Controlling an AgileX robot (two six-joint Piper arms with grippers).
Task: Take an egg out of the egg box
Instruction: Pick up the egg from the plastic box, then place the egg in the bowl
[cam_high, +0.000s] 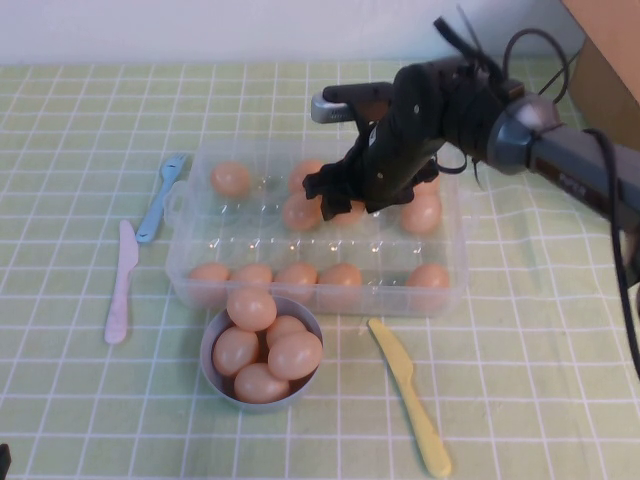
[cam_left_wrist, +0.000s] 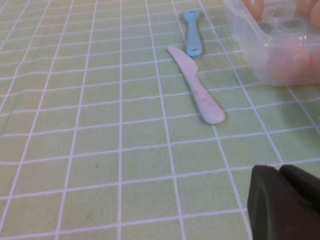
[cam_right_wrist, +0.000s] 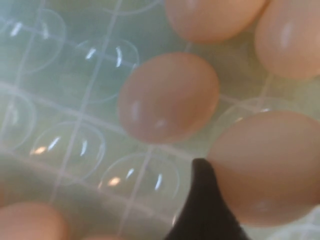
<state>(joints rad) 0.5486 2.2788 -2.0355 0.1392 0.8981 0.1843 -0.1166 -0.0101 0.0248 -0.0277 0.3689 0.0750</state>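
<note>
A: Where are we standing with the right gripper (cam_high: 335, 195)?

B: It is hanging low inside the egg box (cam_high: 455, 290), over the middle cells toward the far side. Its pincer is apart. In the wrist view only 1 dark tip of it is showing, right against an egg.

A: And the egg (cam_high: 300, 212) we are going for?

B: It is sitting in its cell in the middle row, right under the gripper, between its fingers, and nothing is lifting it yet. In the wrist view we are probably seeing the same egg (cam_right_wrist: 167, 97) against the dark tip, though we are judging that rather than reading it.

A: So how are we doing this well?

B: We are centring the gripper over that 1 egg, so that it is not nudging the neighbours packed close by. We are closing gently, since the shell looks smooth and could slip or crack. Then we are lifting straight up, clear of the box wall.

A: The left gripper (cam_left_wrist: 285, 200)?

B: It is hovering well above the green checked cloth, well apart from the box. Its pincer is together. The bowl (cam_high: 208, 350) in front of the box is already holding 5 eggs.
</note>
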